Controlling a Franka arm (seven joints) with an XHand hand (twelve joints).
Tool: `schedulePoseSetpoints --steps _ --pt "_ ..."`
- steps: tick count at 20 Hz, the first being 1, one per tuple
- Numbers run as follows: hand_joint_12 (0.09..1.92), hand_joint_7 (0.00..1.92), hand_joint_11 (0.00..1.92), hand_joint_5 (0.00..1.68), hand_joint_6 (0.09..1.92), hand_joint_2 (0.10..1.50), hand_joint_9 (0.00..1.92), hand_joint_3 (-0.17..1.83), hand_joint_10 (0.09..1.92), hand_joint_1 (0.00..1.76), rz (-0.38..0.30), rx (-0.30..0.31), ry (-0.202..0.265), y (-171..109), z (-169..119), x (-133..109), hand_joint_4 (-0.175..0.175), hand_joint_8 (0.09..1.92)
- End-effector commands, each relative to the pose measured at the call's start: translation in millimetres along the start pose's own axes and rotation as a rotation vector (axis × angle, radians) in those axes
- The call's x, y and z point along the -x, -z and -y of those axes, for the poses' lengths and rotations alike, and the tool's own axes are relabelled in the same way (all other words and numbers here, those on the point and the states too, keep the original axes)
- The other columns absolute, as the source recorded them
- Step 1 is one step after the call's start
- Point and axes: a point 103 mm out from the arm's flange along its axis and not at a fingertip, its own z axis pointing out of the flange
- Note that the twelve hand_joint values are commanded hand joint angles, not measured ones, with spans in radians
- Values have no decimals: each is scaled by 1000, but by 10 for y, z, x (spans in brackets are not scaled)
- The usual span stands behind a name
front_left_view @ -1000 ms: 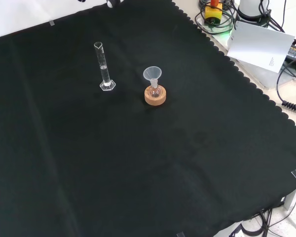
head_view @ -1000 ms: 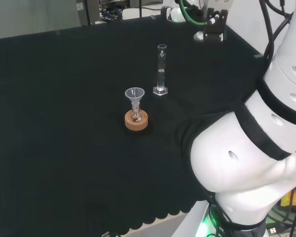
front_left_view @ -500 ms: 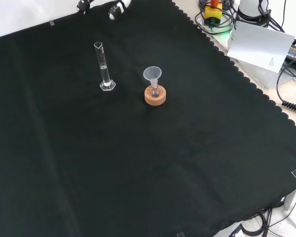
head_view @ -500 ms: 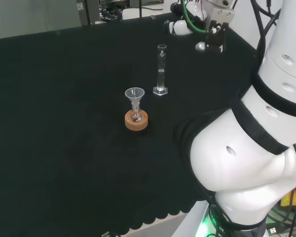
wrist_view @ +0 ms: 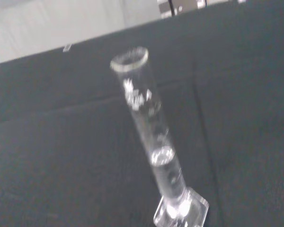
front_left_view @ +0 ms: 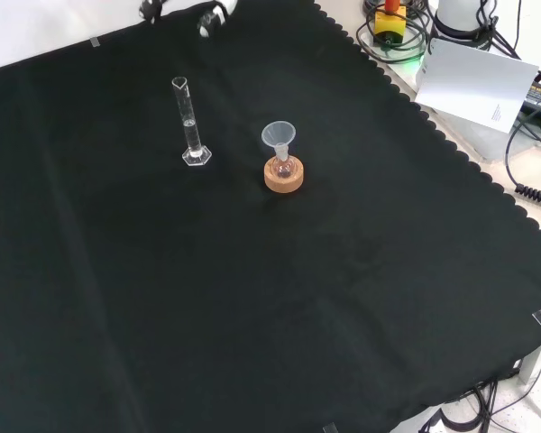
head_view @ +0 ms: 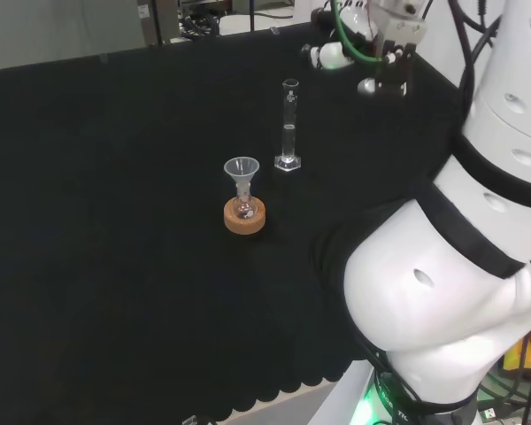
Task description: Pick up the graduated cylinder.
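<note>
Standing upright on the bench (head_view: 115,133), the graduated cylinder (head_view: 288,126) is apart from the hand (head_view: 341,55), whose finger spread I cannot tell.

A lab: glassware on black cloth (front_left_view: 252,298), cables (front_left_view: 532,135) beside.

— Was the hand (front_left_view: 212,16) fully visible in the front view?
— No, the top edge cut it off; its fingers could not be judged.
— And the graduated cylinder (wrist_view: 154,146) in the wrist view?
— Blurred, markings unreadable, its base clipped by the edge.
</note>
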Motion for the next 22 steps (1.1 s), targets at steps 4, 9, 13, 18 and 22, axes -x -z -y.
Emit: schedulePoseSetpoints --steps 4,9,13,18,22 --pt "1362 335 221 405 87 879 504 283 595 672 -258 -45 61 -834 -45 145 -10 630" --pt "1367 334 217 417 87 866 507 297 591 697 -263 -34 64 -931 -64 196 -10 626" --pt "1356 363 262 455 87 830 572 349 574 737 -286 -7 86 -988 -67 205 -10 624" --pt "1339 439 331 532 87 785 658 426 549 768 -333 63 127 -1056 -61 193 -10 628" --pt "1326 488 381 571 87 767 713 460 534 778 -360 96 162 -1074 -62 235 -11 628"
